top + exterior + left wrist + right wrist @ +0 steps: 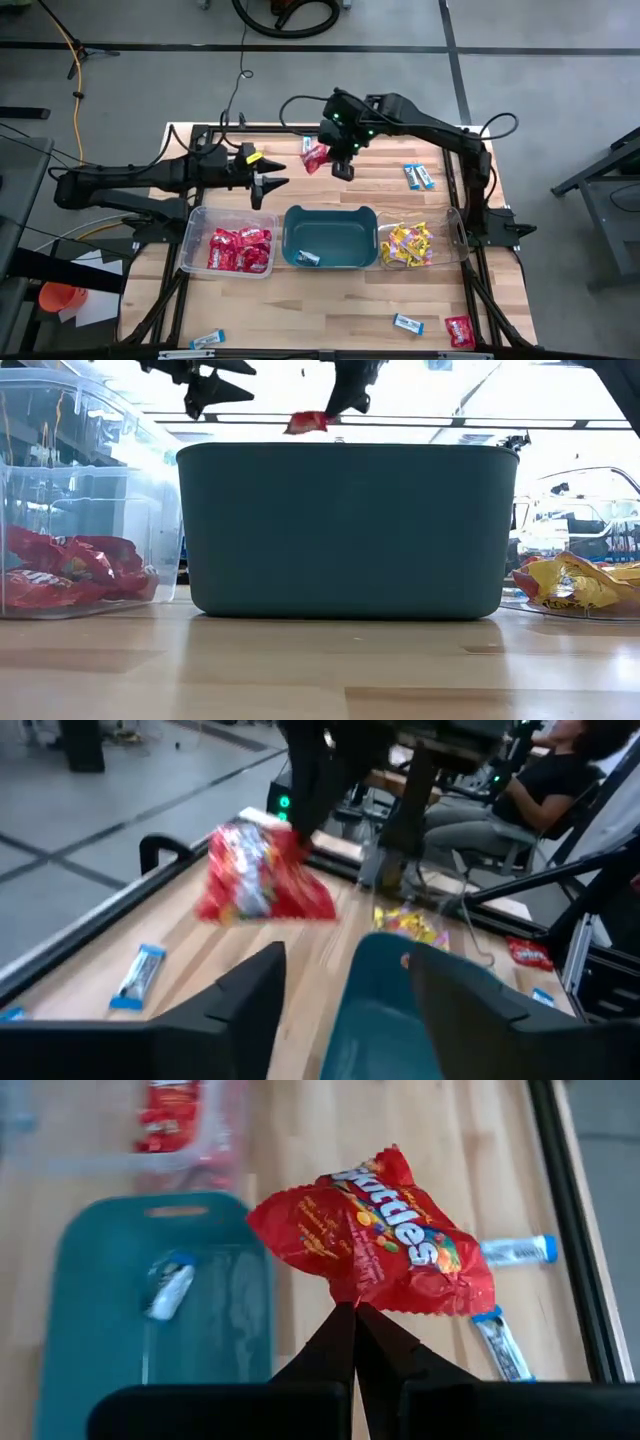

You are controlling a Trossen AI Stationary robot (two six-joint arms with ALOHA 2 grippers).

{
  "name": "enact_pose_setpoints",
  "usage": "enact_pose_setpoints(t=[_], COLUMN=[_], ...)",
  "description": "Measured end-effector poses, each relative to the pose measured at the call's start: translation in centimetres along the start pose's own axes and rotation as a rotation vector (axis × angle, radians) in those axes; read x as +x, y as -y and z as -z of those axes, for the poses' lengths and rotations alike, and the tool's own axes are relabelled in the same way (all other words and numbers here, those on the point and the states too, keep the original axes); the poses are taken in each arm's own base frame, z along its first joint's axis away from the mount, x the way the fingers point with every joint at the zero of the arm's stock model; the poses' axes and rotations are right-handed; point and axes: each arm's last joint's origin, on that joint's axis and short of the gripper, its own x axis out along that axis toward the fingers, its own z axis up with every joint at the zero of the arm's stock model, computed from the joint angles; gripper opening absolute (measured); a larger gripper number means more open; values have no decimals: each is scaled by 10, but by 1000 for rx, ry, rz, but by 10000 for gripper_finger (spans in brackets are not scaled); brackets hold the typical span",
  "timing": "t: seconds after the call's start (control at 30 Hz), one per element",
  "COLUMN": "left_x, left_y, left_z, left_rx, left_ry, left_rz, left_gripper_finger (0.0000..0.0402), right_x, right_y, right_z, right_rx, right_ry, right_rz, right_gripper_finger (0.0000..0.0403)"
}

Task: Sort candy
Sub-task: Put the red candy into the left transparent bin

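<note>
One red "Skittles" packet point(375, 1245) in right tool point(354, 1312)

Pale wooden plank tabletop point(330, 295) on black metal frame. Row of three containers, side by side: clear plastic bin point(193, 232) at one end, teal plastic tub point(331, 214) in middle, second clear plastic bin point(452, 232) at other end. Grey floor point(560, 90) beyond; orange bucket point(58, 296) beside table. Seated person point(545, 780) in background, left wrist view.
</note>
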Motion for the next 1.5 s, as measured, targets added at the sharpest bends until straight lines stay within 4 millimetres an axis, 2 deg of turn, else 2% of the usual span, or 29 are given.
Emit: enact_pose_setpoints(t=[0.27,0.43,0.6,0.9,1.17,1.27,1.33,1.4,1.5], left_x=[23,38,52,67,70,70,70,70,70], left_y=[12,17,19,15,18,18,18,18,18], left_z=[-19,-26,-28,-22,-32,-31,-31,-31,-31], left_rx=[36,69,-37,-246,-233,-233,-236,-237,-213], left_ry=[-22,-57,-111,-221,-118,-121,-123,-125,-120], left_rz=[53,111,206,355,419,417,417,414,416], left_gripper_finger=[245,255,255,255,253,235,207,163,71], right_x=[-19,-19,-17,-30,-32,-32,-32,-32,-32], right_y=[-31,-48,-62,-72,-72,-72,-72,-72,-72], right_z=[-1,3,5,4,2,1,0,0,0], right_rx=[-147,-227,-307,-363,-379,-404,-407,-408,-407], right_ry=[56,14,-12,38,70,82,93,94,94], right_rz=[-117,-164,-168,-166,-159,-154,-152,-152,-152], right_gripper_finger=[0,0,0,0,0,0,0,0,0])
